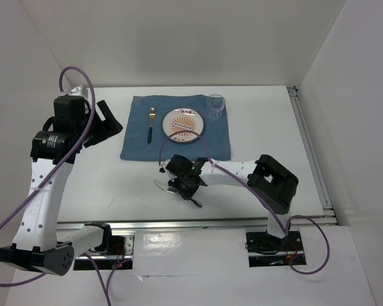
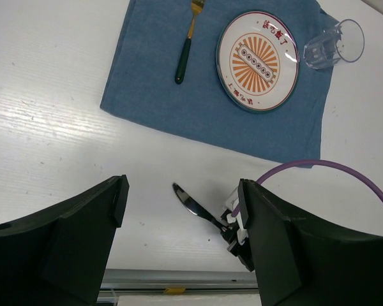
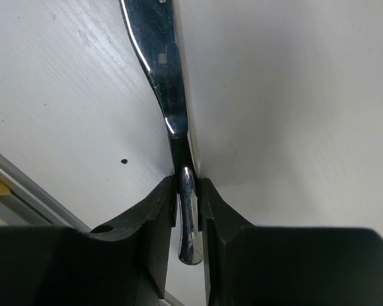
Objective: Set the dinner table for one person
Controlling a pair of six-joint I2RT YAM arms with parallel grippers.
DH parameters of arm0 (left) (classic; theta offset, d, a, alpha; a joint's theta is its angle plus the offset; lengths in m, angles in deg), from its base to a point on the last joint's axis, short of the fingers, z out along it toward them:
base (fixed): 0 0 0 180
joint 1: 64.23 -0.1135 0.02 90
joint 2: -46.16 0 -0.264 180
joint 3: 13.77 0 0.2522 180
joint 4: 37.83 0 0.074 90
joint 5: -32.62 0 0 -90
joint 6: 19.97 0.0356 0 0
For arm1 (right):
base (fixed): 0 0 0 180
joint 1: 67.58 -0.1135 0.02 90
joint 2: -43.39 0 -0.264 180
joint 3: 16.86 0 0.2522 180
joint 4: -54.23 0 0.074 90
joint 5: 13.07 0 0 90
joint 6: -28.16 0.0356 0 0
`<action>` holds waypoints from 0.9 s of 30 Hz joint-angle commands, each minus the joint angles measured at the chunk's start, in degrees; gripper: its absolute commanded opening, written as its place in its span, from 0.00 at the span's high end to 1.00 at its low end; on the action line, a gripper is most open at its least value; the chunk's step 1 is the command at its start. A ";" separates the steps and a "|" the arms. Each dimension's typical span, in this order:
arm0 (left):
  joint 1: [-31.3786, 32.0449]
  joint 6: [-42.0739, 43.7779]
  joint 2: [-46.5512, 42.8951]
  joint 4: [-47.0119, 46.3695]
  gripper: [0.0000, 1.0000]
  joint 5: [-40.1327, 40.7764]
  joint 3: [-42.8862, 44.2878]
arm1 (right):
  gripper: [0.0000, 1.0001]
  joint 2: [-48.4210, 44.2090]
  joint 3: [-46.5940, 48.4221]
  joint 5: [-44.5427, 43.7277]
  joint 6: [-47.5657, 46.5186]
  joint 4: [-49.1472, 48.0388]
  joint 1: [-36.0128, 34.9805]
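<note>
On the white dinner table [image 1: 268, 127] lies a blue placemat [image 1: 137, 143] with a fork [image 1: 150, 125], a patterned plate [image 1: 184, 122] and a clear glass [image 1: 216, 106]. My right gripper [image 1: 182, 185] is shut on the handle of a silver knife [image 3: 163, 83] near the table's front edge; the blade [image 2: 190, 201] points left, low over the white surface. My left gripper [image 1: 105, 124] is open and empty, raised left of the placemat. In the left wrist view the placemat [image 2: 153, 95], fork [image 2: 186, 48], plate [image 2: 257, 59] and glass [image 2: 332, 46] all show.
A metal rail [image 1: 198, 223] runs along the table's front edge and another [image 1: 309, 150] along the right side. White walls enclose the back and sides. A purple cable [image 2: 319, 167] loops over the right arm.
</note>
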 commanded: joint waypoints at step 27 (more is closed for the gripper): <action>-0.23 0.75 -1.06 -2.21 0.13 0.84 -0.15 | 1.00 -11.88 7.06 -8.08 18.24 8.51 5.83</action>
